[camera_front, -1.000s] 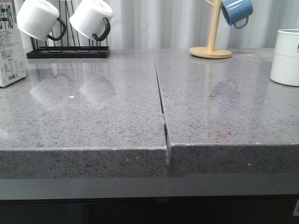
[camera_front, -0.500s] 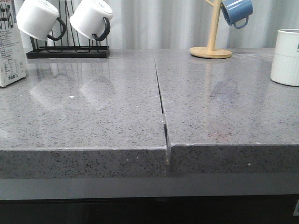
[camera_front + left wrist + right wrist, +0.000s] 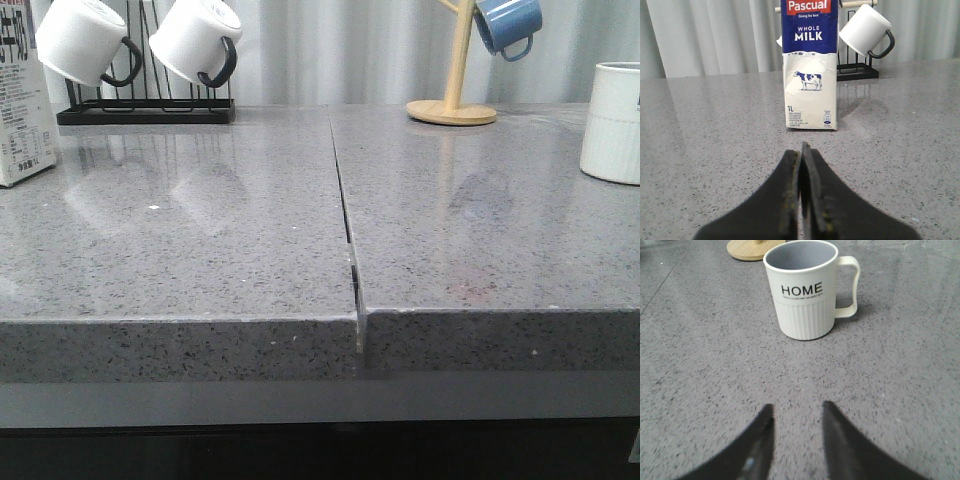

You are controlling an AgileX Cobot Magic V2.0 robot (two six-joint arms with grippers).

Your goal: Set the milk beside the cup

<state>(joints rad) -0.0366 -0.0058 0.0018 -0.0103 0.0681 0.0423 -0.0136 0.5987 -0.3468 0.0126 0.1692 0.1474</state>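
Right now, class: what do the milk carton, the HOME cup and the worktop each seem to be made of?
Milk carton: coated paperboard, going by its printed, slightly creased faces.
HOME cup: likely glazed ceramic, with a smooth cream surface and ribbed lower half.
Worktop: polished speckled grey stone or composite; it reflects the mugs.

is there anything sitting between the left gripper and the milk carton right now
Nothing visible. In the left wrist view, only bare grey countertop lies between the shut left gripper and the upright milk. The black mug rack stands behind the carton, not in front.
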